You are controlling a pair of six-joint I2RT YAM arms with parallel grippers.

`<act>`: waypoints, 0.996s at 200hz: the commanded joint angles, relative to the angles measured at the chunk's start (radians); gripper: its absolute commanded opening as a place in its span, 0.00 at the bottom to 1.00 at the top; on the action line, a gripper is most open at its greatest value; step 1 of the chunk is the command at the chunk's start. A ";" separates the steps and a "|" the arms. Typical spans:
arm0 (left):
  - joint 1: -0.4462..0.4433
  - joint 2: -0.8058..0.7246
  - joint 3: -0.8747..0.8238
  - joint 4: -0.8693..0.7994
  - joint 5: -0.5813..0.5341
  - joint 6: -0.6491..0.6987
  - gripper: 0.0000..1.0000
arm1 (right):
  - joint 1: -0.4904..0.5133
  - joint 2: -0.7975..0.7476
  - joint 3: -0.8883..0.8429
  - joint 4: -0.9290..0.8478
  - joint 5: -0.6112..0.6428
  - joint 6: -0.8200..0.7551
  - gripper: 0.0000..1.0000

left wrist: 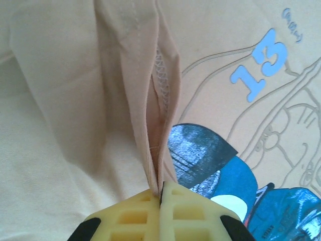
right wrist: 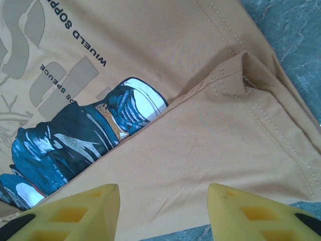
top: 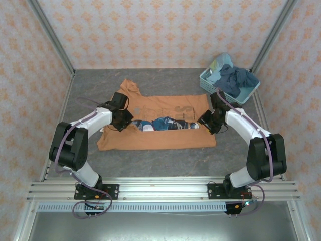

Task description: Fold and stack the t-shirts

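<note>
Orange-tan t-shirt [top: 155,138]: spread on the desk [top: 241,150], near edge folded up over part of the print.
Left jaws: shut on a pinched ridge of cloth.
Right jaws: open above the opposite edge.
Advice: grip matching layers, then lift evenly.

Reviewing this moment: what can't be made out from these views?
- Top view: how many blue t-shirts lie in the basket; they are heaped and too small.
- Left wrist view: how much orange t-shirt the shut left end effector pinches; its fingers hide it.
- Right wrist view: whether the open right end effector touches cloth; the frame edge cuts its fingers.
</note>
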 commanded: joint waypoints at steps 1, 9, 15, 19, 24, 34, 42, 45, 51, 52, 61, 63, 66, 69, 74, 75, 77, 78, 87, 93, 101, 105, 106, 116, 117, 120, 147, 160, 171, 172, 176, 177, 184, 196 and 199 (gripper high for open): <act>-0.008 0.026 0.050 -0.012 -0.010 0.022 0.00 | 0.006 0.001 0.033 -0.043 0.050 -0.001 0.47; -0.008 0.039 0.067 -0.015 -0.010 0.027 0.00 | 0.005 0.001 0.035 -0.055 0.063 0.002 0.47; -0.010 0.051 0.084 -0.016 -0.008 0.032 0.00 | 0.004 -0.002 0.035 -0.059 0.072 0.004 0.46; -0.012 0.061 0.097 -0.018 -0.007 0.038 0.00 | 0.004 -0.005 0.034 -0.062 0.075 0.007 0.46; -0.014 0.076 0.114 -0.021 -0.006 0.045 0.00 | 0.004 -0.009 0.032 -0.062 0.081 0.011 0.46; -0.019 0.108 0.159 -0.035 -0.008 0.062 0.00 | 0.003 -0.016 0.024 -0.063 0.090 0.021 0.46; -0.024 0.136 0.195 -0.049 -0.011 0.076 0.00 | 0.003 -0.021 0.017 -0.062 0.096 0.030 0.45; -0.026 0.147 0.209 -0.056 -0.014 0.083 0.00 | 0.003 -0.024 0.015 -0.062 0.099 0.033 0.45; -0.031 0.168 0.236 -0.069 -0.016 0.093 0.00 | 0.002 -0.028 0.010 -0.061 0.100 0.040 0.45; -0.031 0.171 0.240 -0.071 -0.017 0.095 0.00 | 0.002 -0.028 0.009 -0.060 0.100 0.042 0.45; -0.039 0.198 0.279 -0.093 -0.025 0.108 0.00 | 0.003 -0.031 0.002 -0.053 0.099 0.049 0.45; -0.040 0.203 0.285 -0.097 -0.028 0.111 0.00 | 0.003 -0.032 0.000 -0.052 0.098 0.051 0.45; -0.041 0.210 0.296 -0.105 -0.030 0.115 0.00 | 0.003 -0.031 0.000 -0.052 0.097 0.054 0.45; -0.043 0.216 0.305 -0.111 -0.036 0.119 0.00 | 0.002 -0.030 -0.001 -0.051 0.097 0.056 0.45; -0.045 0.224 0.318 -0.121 -0.043 0.123 0.04 | 0.001 -0.026 -0.002 -0.049 0.094 0.059 0.45; -0.047 0.225 0.320 -0.122 -0.044 0.124 0.05 | 0.001 -0.026 -0.002 -0.048 0.094 0.059 0.45; -0.047 0.227 0.323 -0.126 -0.045 0.125 0.07 | 0.002 -0.025 -0.002 -0.047 0.093 0.060 0.45; -0.047 0.226 0.325 -0.126 -0.047 0.126 0.08 | 0.001 -0.023 -0.002 -0.047 0.092 0.060 0.45; -0.047 0.224 0.335 -0.131 -0.054 0.125 0.17 | -0.001 -0.016 -0.001 -0.044 0.086 0.065 0.45; -0.047 0.213 0.335 -0.132 -0.063 0.121 0.24 | -0.005 -0.010 0.000 -0.045 0.086 0.069 0.45; -0.047 0.190 0.335 -0.132 -0.076 0.117 0.35 | -0.010 -0.009 0.000 -0.041 0.085 0.074 0.45; -0.048 0.177 0.335 -0.133 -0.085 0.114 0.41 | -0.013 -0.009 0.000 -0.040 0.085 0.076 0.45; -0.047 0.172 0.335 -0.133 -0.089 0.114 0.43 | -0.014 -0.009 0.000 -0.040 0.085 0.077 0.45; -0.047 0.128 0.330 -0.135 -0.111 0.104 0.53 | -0.025 -0.019 -0.002 -0.038 0.092 0.085 0.45; -0.047 0.124 0.328 -0.135 -0.113 0.103 0.53 | -0.027 -0.019 -0.002 -0.038 0.093 0.086 0.45; -0.047 0.109 0.325 -0.135 -0.121 0.101 0.55 | -0.030 -0.023 -0.003 -0.037 0.095 0.088 0.45; -0.047 -0.030 0.236 -0.114 -0.142 0.058 0.58 | -0.072 -0.054 -0.016 -0.011 0.108 0.115 0.46; -0.047 -0.083 0.171 -0.097 -0.116 0.037 0.56 | -0.087 -0.048 -0.017 0.006 0.103 0.126 0.46; -0.045 -0.120 0.110 -0.082 -0.086 0.017 0.52 | -0.092 -0.038 -0.017 0.019 0.096 0.133 0.44; -0.044 -0.122 0.106 -0.081 -0.083 0.015 0.51 | -0.092 -0.036 -0.017 0.020 0.096 0.134 0.44; -0.043 -0.131 0.086 -0.077 -0.071 0.007 0.49 | -0.093 -0.030 -0.016 0.022 0.092 0.136 0.44; -0.042 -0.133 0.080 -0.077 -0.070 0.005 0.49 | -0.093 -0.029 -0.017 0.022 0.091 0.136 0.43; -0.040 -0.147 0.050 -0.079 -0.054 -0.008 0.45 | -0.093 -0.019 -0.016 0.018 0.089 0.140 0.42; -0.032 -0.166 0.009 -0.103 -0.040 -0.023 0.38 | -0.093 -0.015 -0.020 0.012 0.089 0.146 0.39; -0.029 -0.169 -0.002 -0.110 -0.039 -0.028 0.36 | -0.093 -0.015 -0.023 0.009 0.090 0.149 0.38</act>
